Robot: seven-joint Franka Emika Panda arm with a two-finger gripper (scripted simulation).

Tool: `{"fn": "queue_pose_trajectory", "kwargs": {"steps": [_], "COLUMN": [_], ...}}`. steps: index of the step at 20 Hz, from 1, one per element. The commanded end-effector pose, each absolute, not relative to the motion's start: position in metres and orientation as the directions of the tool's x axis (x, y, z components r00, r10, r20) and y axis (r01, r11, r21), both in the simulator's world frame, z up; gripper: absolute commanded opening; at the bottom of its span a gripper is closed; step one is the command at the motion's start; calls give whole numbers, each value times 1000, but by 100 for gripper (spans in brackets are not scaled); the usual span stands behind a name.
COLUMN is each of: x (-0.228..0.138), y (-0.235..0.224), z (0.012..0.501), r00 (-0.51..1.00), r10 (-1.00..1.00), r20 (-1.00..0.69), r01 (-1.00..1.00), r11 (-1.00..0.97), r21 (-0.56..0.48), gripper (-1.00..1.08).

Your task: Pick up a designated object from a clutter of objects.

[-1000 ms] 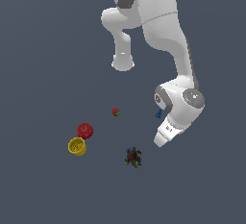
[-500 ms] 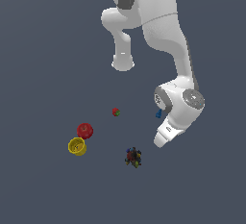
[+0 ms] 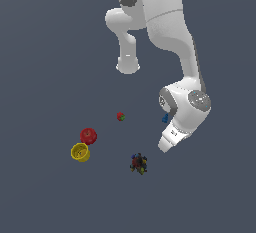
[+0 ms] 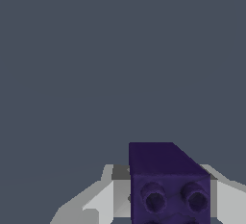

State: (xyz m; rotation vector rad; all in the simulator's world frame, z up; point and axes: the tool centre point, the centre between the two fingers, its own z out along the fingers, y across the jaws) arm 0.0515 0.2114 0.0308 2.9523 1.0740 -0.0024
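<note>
Clearly, a dark purple studded block (image 4: 168,182) is seen between the gripper (image 4: 163,204) fingers.
Whether it is clamped cannot be told; it is hidden in the exterior view.

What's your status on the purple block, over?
Gripper jaws astride the purple block; contact not confirmed. Nothing else near it in the wrist view. Blue piece close beside the wrist in the exterior view; speckled clump clear of the arm.

Glossy white rounded arm (image 3: 170,32) segments, grey circular joint caps, pale grey angular claw (image 4: 158,196) fingers.
</note>
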Motion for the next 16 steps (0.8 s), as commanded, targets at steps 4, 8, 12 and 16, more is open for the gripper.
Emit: {"fn": "queue_pose_trajectory", "kwargs": {"steps": [4,8,12,16], "x": [50,48,46,43], "y": [189,163,130,93], "z": [52,77,109,146], "r00": [767,767,767,767], "r10": [642,642,642,642], "r20": [-1,-1,-1,-1], "r01": [642,642,642,642], "r11": [-767,-767,-767,-767], "r21": [0,0,0,1], "gripper": [-100,-100,-100,-100]}}
